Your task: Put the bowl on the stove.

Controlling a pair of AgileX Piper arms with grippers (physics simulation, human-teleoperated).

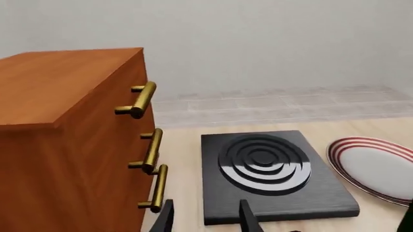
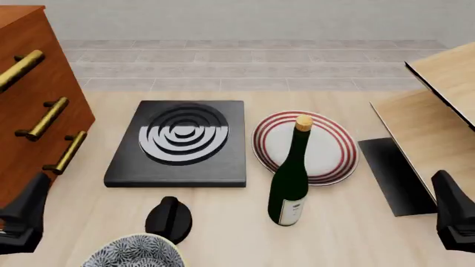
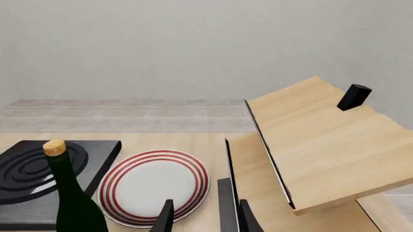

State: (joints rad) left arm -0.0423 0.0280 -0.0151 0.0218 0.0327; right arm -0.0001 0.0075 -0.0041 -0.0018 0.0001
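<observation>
The bowl (image 2: 134, 253), blue-patterned on white, sits at the table's near edge, cut off by the bottom of the front view. The stove (image 2: 182, 143) is a black slab with spiral rings, lying just beyond it on the table. My left gripper (image 2: 25, 214) hovers at the near left beside the cabinet, left of the bowl. In the left wrist view the left gripper (image 1: 206, 220) stands open and empty, facing the stove (image 1: 271, 174). My right gripper (image 2: 453, 219) hangs at the near right, and in its wrist view the right gripper (image 3: 206, 220) is open and empty.
A black round knob (image 2: 169, 218) lies between bowl and stove. A dark green bottle (image 2: 290, 181) stands in front of a red-ringed plate (image 2: 326, 146), right of the stove. A wooden cabinet (image 2: 30, 94) with brass handles fills the left. A tilted wooden rack (image 2: 434, 117) is at the right.
</observation>
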